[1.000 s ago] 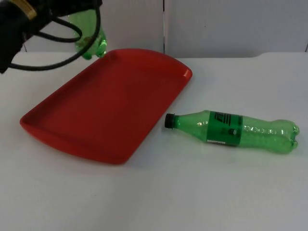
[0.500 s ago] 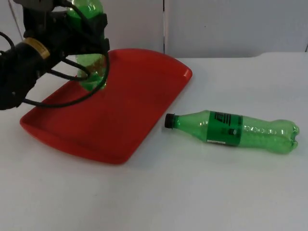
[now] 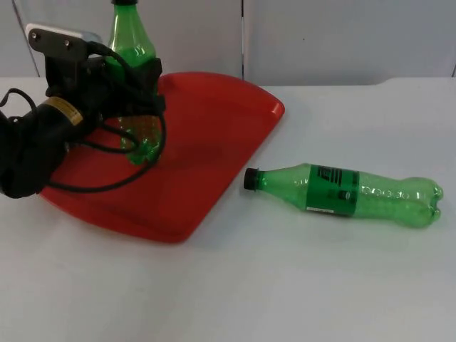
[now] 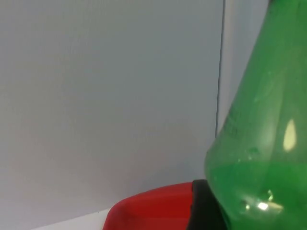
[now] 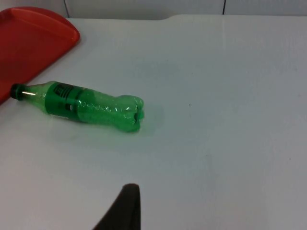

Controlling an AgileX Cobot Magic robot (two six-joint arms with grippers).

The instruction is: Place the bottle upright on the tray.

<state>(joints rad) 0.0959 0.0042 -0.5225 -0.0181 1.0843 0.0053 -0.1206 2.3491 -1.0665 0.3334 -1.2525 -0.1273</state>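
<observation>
Across the whole top view lies the white surface point(image 3: 299, 285), ending at a grey wall point(image 3: 342, 35) along the upper edge of the frame. On the surface, in the left half of the top view, lies the red tray point(image 3: 206, 142), set at an angle, with one rounded corner toward the wall and its near rim toward the lower left.

At the left of that view the left arm point(image 3: 28, 153) reaches over the tray. Its end effector point(image 3: 125, 82) is closed around the middle of a green bottle point(image 3: 130, 39), which stands upright with its black cap at the top edge of the frame and its lobed base down on or just above the tray floor; contact with the tray cannot be told. From the left wrist camera, the bottle's green shoulder point(image 4: 259, 129) is seen close up, with a black fingertip point(image 4: 204, 208) against it, a curved piece of the tray rim point(image 4: 148, 211) behind, and the wall beyond.

A second green bottle point(image 3: 349, 192) lies on its side on the surface at the centre right of the top view, its black cap just beside the tray's right rim but apart from it, its base toward the right edge. It has a dark green label around its middle.

From the right wrist camera, the lying bottle point(image 5: 81, 105) and a corner of the tray point(image 5: 33, 38) show, with one black fingertip point(image 5: 122, 208) of the right end effector over bare surface; whether that end effector is open or closed cannot be told.
</observation>
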